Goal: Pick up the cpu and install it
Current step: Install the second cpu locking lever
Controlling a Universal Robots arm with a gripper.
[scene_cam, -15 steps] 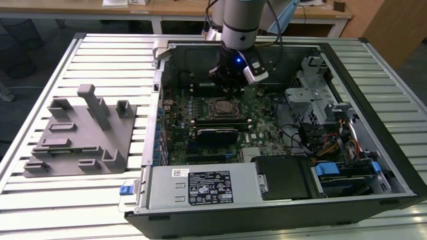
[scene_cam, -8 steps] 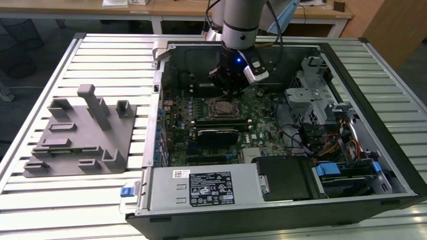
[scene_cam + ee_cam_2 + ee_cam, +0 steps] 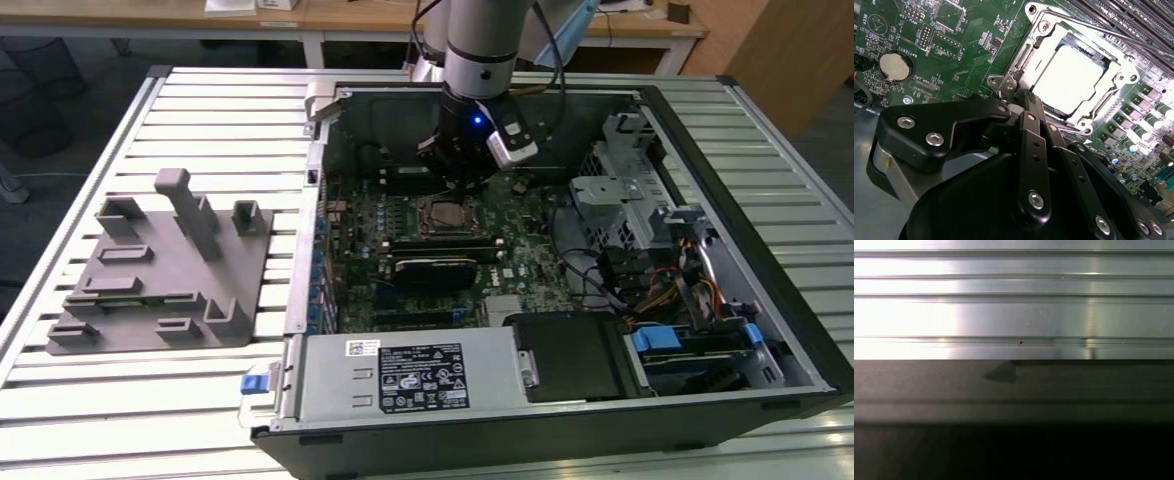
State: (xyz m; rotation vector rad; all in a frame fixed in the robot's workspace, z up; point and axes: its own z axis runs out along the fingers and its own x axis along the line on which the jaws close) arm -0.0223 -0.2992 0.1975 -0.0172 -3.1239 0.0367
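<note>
gripper (image 3: 1030, 102) pressed together, holding nothing, cpu (image 3: 1066, 75) already lying in the socket (image 3: 1019, 65) at the fingertips' one o'clock, and any sideways nudge could skew it on the contacts.

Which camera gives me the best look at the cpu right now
The second wrist view: the cpu lies flat in the socket frame, its bright top unobstructed, just past the tool. In the exterior view it is a small square on the motherboard below the arm.

Silver-grey tubular arm (image 3: 478, 45), blue wrist light, black gripper (image 3: 1026, 165) links, silver screws.
</note>
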